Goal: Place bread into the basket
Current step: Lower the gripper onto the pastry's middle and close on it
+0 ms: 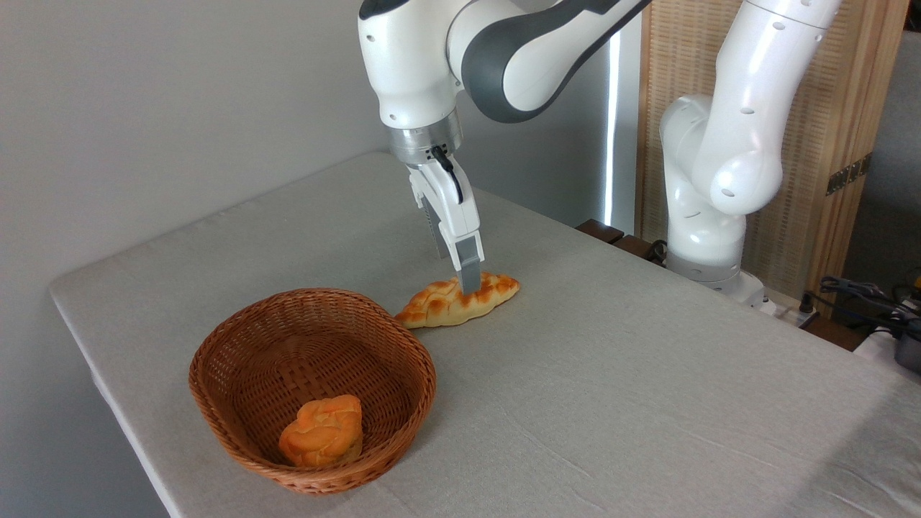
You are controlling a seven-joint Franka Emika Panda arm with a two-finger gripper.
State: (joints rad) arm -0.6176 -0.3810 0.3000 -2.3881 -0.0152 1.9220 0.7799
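At the left stands the basket [237, 345], a shallow woven oval on the grey table [647, 396], with a small orange bun [321, 430] lying in its near end; the rest of its floor is bare. Just beside the basket's far right rim lies the bread [439, 306] — flat on the cloth, not in the basket, its long axis running from lower left to upper right, so that its left tip points at the rim and nearly meets it. The gripper [460, 277] hangs straight down over the right half of the loaf, the near finger [469, 270] reaching the crust, the far finger in plain view behind it. The fingers seem to straddle the loaf across its width, which is the short way and the sensible one, but they stand wide open and do not press on it. The loaf rests on the table, so the lift is not yet made. As I judge it, the carry is short — up, then left and toward the camera, to the open floor of the basket behind the bun.
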